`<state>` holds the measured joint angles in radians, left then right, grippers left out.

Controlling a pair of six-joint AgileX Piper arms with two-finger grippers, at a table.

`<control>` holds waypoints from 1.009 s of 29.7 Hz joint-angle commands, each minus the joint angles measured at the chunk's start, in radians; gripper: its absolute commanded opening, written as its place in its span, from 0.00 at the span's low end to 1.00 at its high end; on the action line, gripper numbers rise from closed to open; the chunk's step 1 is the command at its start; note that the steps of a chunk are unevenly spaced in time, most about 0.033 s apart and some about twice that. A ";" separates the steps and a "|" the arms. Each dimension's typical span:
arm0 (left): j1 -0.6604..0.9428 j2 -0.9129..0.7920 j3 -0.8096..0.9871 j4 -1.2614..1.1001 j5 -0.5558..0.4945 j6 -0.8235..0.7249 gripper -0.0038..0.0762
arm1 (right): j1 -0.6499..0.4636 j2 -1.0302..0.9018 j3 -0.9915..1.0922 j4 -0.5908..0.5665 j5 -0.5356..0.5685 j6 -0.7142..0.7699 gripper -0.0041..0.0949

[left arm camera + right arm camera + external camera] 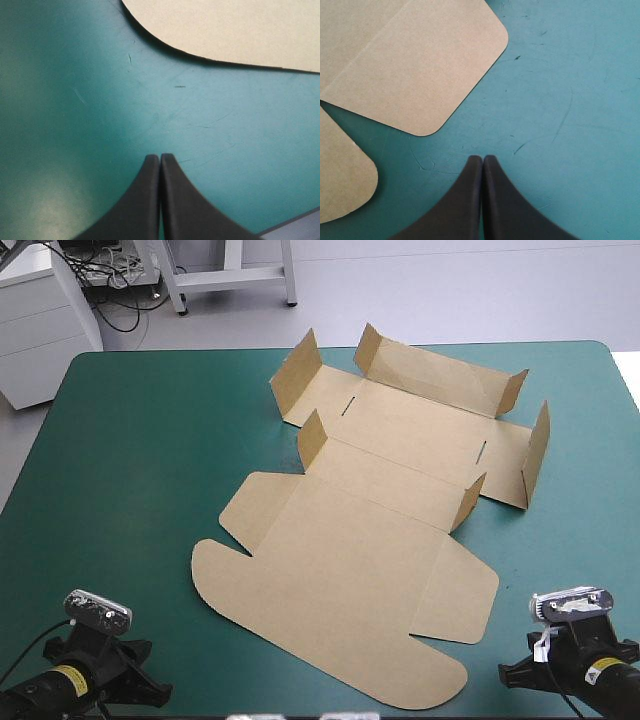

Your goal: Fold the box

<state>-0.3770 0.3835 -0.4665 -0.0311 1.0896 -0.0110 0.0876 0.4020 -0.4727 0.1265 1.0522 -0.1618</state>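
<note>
The box [370, 540] is laid as a cut brown sheet across the middle and right of the teal-green counter [130, 460]. Its long axis is run from the near edge toward the far edge, skewed a little to the right. The far walls [440, 375] are raised, while the broad lid panel [330, 610], rounded at its corners, is left flat and nearest the arms. The sheet is found ahead of both tools and between them. The right tool [483, 159] is closed to a single pointed arch with nothing gripped, and a rounded lid flap [410, 65] is seen just ahead and inward of its tips. The left tool [160, 157] is closed and empty likewise, with the lid's curved edge farther ahead. The right arm is judged the nearer for a first reach.
</note>
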 commanded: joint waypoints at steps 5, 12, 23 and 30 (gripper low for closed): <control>-0.004 0.009 -0.024 -0.002 -0.043 -0.012 0.01 | 0.003 0.007 -0.022 0.008 -0.042 -0.007 0.02; -0.004 0.009 -0.024 -0.002 -0.043 -0.012 0.01 | 0.003 0.007 -0.022 0.008 -0.042 -0.007 0.02; -0.004 0.009 -0.024 -0.002 -0.043 -0.012 0.01 | 0.003 0.007 -0.022 0.010 -0.042 -0.007 0.08; -0.004 0.009 -0.024 -0.002 -0.043 -0.012 0.01 | 0.003 0.007 -0.024 0.012 -0.032 -0.007 0.56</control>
<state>-0.3770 0.3835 -0.4665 -0.0311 1.0886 -0.0110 0.0876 0.4020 -0.4727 0.1301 1.0522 -0.1618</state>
